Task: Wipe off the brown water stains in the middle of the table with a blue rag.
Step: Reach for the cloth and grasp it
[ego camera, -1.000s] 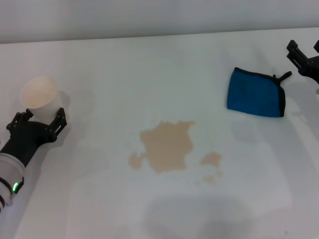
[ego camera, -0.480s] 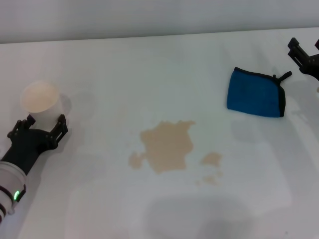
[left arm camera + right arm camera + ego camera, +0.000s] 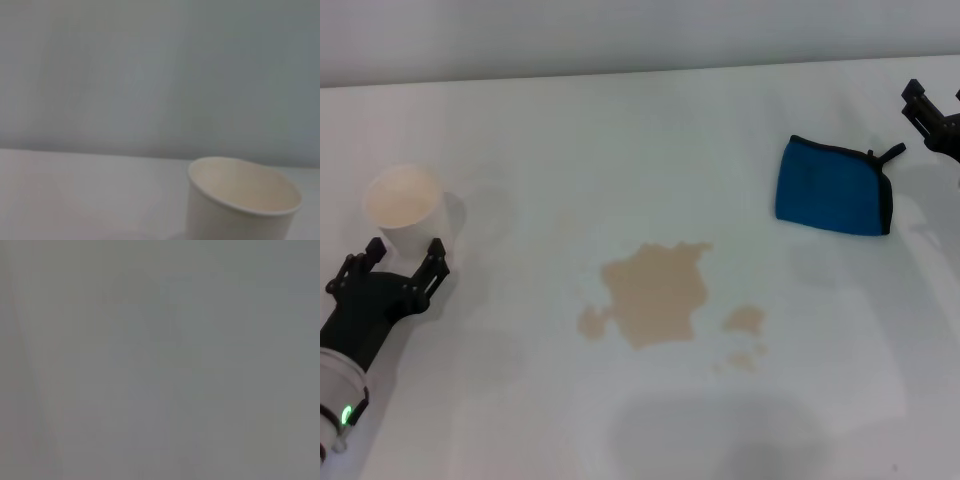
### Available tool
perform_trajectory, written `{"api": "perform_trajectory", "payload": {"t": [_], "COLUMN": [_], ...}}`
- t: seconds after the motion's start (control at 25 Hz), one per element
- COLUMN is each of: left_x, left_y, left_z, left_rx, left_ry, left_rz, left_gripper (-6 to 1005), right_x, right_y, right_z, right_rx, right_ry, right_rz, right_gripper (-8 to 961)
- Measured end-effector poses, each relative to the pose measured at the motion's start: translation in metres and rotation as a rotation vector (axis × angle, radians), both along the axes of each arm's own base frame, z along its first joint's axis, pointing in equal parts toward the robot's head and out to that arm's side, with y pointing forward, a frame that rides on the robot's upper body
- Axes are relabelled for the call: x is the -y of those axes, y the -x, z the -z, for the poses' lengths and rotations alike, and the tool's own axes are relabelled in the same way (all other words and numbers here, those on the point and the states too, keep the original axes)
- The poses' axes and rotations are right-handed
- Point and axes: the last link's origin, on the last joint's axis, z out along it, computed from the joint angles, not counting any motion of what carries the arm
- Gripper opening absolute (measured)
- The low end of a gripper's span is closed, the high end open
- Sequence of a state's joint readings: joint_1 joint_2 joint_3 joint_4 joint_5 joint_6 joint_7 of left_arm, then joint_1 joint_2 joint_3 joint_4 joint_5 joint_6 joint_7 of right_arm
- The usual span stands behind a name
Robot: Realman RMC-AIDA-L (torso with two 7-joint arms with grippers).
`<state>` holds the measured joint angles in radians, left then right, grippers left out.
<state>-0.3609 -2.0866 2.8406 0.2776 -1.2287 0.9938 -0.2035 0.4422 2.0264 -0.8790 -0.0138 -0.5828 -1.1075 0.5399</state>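
White paper cup (image 3: 404, 205) upright, inside looks empty; left gripper (image 3: 392, 263) jaws apart.

Upright white paper cup (image 3: 404, 207), empty

Table (image 3: 620, 130): white, smooth, wide. On it: paper cup (image 3: 405, 205), upright, just beyond the left gripper (image 3: 388, 262); blue rag (image 3: 832, 188), flat, near the right gripper (image 3: 932, 108); brown stains (image 3: 655, 292), one large patch with small spots, between both grippers.
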Motion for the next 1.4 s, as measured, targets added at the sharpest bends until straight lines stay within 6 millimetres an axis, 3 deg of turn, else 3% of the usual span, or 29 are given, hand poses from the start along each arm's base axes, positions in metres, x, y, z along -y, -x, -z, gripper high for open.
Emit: {"api": "perform_trajectory", "payload": {"t": [0.24, 0.48, 0.68, 0.8, 1.2, 1.4], "left_x": [0.017, 0.036, 0.046, 0.053, 0.057, 0.053], "left_y": [-0.001, -0.004, -0.009, -0.007, -0.005, -0.007], "left_z": [-0.004, -0.008, -0.008, -0.011, -0.012, -0.015], "left_rx": [0.051, 0.112, 0.108, 0.102, 0.108, 0.113], "left_ry": [-0.051, -0.11, -0.101, -0.108, -0.12, -0.13], "left_rz": [0.017, 0.029, 0.096, 0.113, 0.1, 0.115], "left_gripper": [786, 785, 785, 785, 785, 786], "right_x": [0.0, -0.005, -0.029, -0.045, -0.1, -0.117], "right_y": [-0.001, 0.005, 0.033, 0.051, 0.106, 0.126], "right_z": [0.001, 0.0, -0.001, -0.008, -0.036, -0.044], "right_rx": [-0.022, -0.155, -0.211, -0.173, 0.088, 0.174], "right_ry": [0.009, 0.065, 0.346, 0.477, 0.862, 0.957], "right_rz": [0.006, -0.026, -0.136, -0.175, -0.155, -0.103], "right_gripper": [828, 826, 825, 698, 702, 701]}}
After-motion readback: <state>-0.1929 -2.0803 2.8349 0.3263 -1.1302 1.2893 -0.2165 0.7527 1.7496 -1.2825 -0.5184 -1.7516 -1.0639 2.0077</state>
